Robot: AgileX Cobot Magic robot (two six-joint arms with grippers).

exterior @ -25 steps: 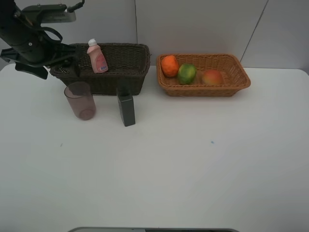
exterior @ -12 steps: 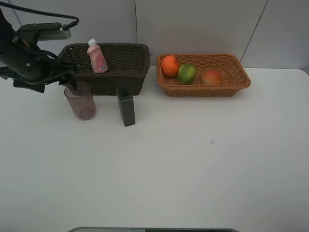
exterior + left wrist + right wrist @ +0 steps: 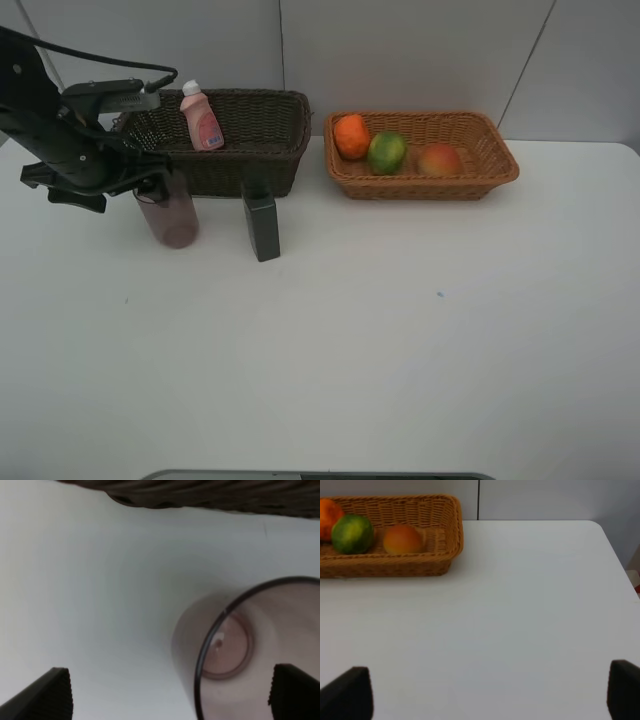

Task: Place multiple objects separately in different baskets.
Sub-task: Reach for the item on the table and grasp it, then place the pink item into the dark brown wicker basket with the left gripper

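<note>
The mauve tumbler (image 3: 176, 220) stands on the table in front of the dark-brown basket (image 3: 250, 150), and the pink bottle (image 3: 201, 118) stands in that basket. The dark green bottle (image 3: 262, 226) stands upright to the tumbler's right. The orange (image 3: 351, 135), green fruit (image 3: 386, 152) and peach (image 3: 439, 159) lie in the tan basket (image 3: 480, 178). My left gripper (image 3: 152, 186) is open just above the tumbler (image 3: 240, 645), with one fingertip (image 3: 295, 692) over its mouth and the other (image 3: 55, 692) outside it. My right gripper (image 3: 485, 695) is open and empty.
The white table's right edge (image 3: 620, 555) shows in the right wrist view, with the tan basket (image 3: 420, 565) beyond bare tabletop. The dark basket's wall (image 3: 210, 495) is close behind the tumbler. A wall runs behind both baskets.
My left arm has come down from beside the dark basket's left end, and now hangs over the tumbler's rim. Nothing else has moved.
</note>
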